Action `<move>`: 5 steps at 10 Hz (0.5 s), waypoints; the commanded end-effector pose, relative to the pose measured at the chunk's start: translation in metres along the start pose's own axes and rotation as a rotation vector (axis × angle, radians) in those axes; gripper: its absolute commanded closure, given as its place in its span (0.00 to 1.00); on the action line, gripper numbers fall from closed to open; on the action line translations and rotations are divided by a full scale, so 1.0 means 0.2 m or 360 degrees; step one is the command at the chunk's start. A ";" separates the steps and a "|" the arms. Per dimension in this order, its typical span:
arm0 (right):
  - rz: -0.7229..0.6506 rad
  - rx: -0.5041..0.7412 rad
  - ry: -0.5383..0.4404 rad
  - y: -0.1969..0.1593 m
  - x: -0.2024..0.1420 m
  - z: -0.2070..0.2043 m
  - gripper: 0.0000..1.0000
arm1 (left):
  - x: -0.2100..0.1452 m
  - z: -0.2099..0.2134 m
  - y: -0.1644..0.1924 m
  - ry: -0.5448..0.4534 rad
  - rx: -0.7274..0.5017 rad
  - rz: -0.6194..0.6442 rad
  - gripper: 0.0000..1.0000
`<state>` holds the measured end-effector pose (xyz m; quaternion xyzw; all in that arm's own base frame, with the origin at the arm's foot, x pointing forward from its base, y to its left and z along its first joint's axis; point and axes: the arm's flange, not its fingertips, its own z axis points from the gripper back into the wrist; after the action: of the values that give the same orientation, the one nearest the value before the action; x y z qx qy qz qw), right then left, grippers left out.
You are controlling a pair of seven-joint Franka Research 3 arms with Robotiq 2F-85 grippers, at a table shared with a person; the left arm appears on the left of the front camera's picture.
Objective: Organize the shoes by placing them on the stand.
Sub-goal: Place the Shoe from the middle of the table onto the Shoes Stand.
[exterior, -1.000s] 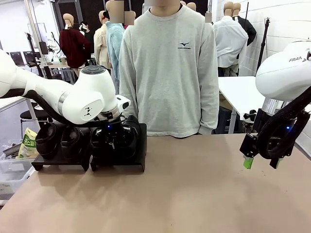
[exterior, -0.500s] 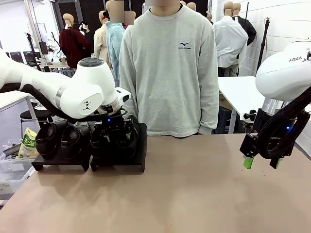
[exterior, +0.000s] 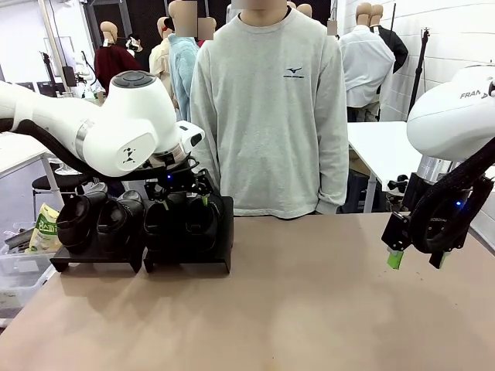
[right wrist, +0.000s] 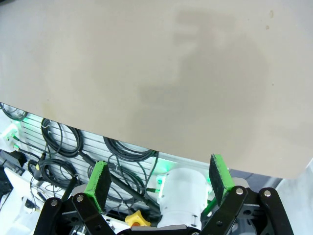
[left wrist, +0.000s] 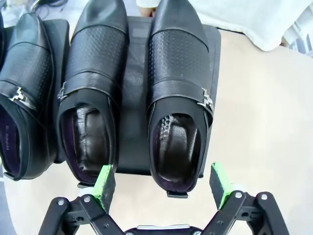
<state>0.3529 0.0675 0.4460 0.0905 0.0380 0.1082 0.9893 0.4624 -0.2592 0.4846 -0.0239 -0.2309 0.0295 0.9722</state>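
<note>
While you look across the tabletop (exterior: 309, 294), note four shoes on the two stands at its far left. Left stand (exterior: 93, 259) carries two shoes (exterior: 97, 220); right stand (exterior: 224, 232) carries the other two (exterior: 182, 224), toes toward the person (exterior: 271, 116) standing at the far edge.

Left end effector (exterior: 186, 189) hovers just above the right stand's pair, released, grasping nothing. In the left wrist view its green pads (left wrist: 104, 180) stand wide apart, below the heels of two shoes. Those shoes lie side by side, apart, on the right stand (left wrist: 134, 98): one (left wrist: 95, 93) with its buckle on the picture's left, the other (left wrist: 178, 93) with its buckle on the right. Both heels overhang the stand's near edge. A third shoe (left wrist: 24, 98) lies at the picture's left on the other stand.

Right end effector (exterior: 414, 259) hangs at the right side above the tabletop, well apart from the stands, released and empty. Its wrist view shows the pads (right wrist: 98, 183) wide over the tabletop edge (right wrist: 146, 73), with cables (right wrist: 73, 156) beneath.
</note>
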 end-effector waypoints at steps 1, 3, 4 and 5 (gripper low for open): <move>0.0011 -0.0023 0.0015 -0.01 0.00 0.01 0.00 | 0.00 -0.03 -0.01 0.0017 0.0001 -0.0007 0.00; 0.0011 -0.0023 0.0015 -0.01 0.00 0.01 0.00 | 0.00 -0.03 -0.01 0.0017 0.0001 -0.0007 0.00; 0.0011 -0.0023 0.0015 -0.01 0.00 0.01 0.00 | 0.00 -0.03 -0.01 0.0017 0.0001 -0.0007 0.00; 0.0011 -0.0023 0.0015 -0.01 0.00 0.01 0.00 | 0.00 -0.03 -0.01 0.0017 0.0001 -0.0007 0.00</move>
<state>0.3529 0.0675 0.4460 0.0905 0.0379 0.1082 0.9893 0.4638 -0.2593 0.4768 -0.0219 -0.2237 0.0292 0.9740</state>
